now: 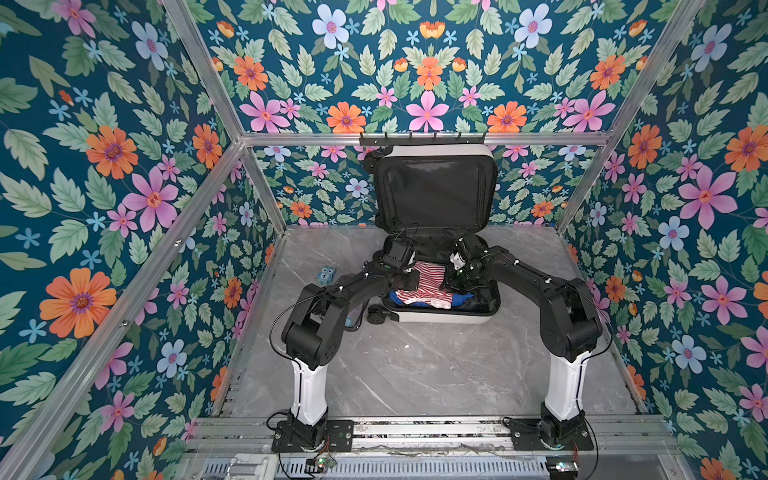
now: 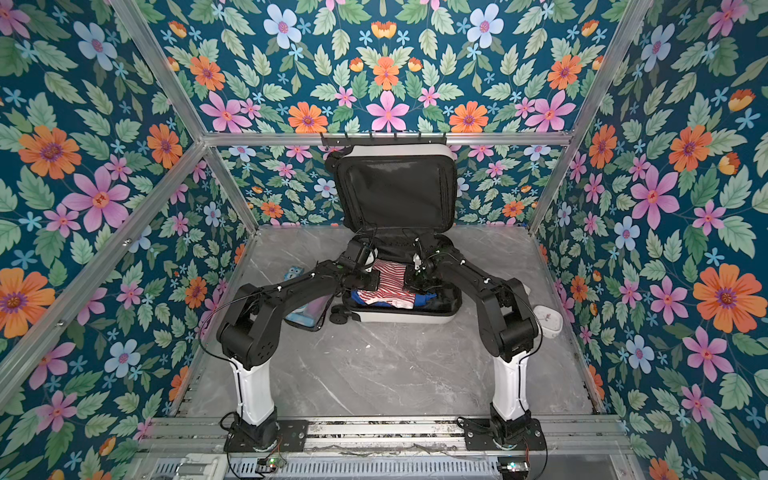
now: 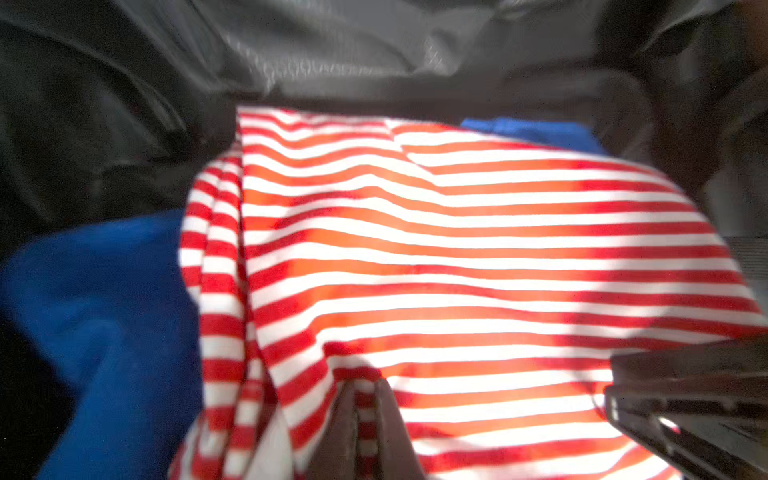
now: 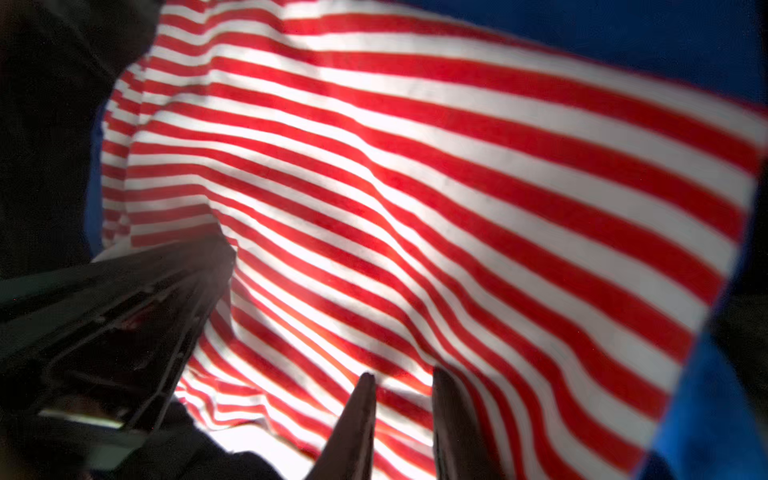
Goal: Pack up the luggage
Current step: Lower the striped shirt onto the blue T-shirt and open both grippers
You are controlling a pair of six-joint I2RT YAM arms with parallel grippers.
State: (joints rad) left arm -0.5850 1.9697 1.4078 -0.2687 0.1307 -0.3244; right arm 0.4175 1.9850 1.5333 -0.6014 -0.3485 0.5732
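Note:
The luggage (image 1: 440, 319) (image 2: 403, 319) lies open at the back of the table, its black-lined lid (image 1: 436, 187) upright against the wall. Inside it a red-and-white striped garment (image 1: 428, 286) (image 3: 457, 249) (image 4: 415, 166) lies over a blue garment (image 1: 459, 297) (image 3: 104, 311). My left gripper (image 1: 409, 280) (image 3: 368, 390) is at the garment's left edge, shut on a fold of striped cloth. At the right edge my right gripper (image 1: 446, 284) (image 4: 403, 378) presses down on the cloth. Its jaws stand a narrow gap apart with striped cloth showing between them.
A small blue owl toy (image 1: 327, 275) stands left of the suitcase. A clear black-edged pouch (image 2: 309, 311) lies under my left arm. A white rounded object (image 2: 547, 322) sits by the right wall. A black hook rail (image 1: 422, 139) hangs above the lid.

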